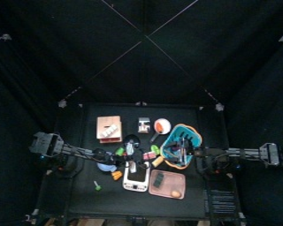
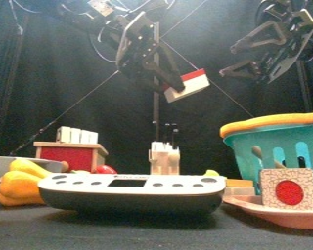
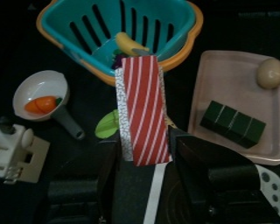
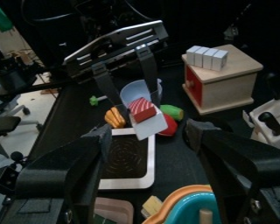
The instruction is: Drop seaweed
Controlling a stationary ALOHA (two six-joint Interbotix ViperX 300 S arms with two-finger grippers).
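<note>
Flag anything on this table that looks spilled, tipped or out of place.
Nothing looks spilled or damaged. The only item off the table is the red-striped packet, held by the left gripper in the air near the teal basket.

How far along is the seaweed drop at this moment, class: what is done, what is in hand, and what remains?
Done: the left gripper has the red-and-white striped seaweed packet lifted off the table. In hand: the packet hangs between its jaws, above the gap between the teal basket and the pink tray. Left: the release itself; the packet is not yet dropped. The right gripper is open and empty.
</note>
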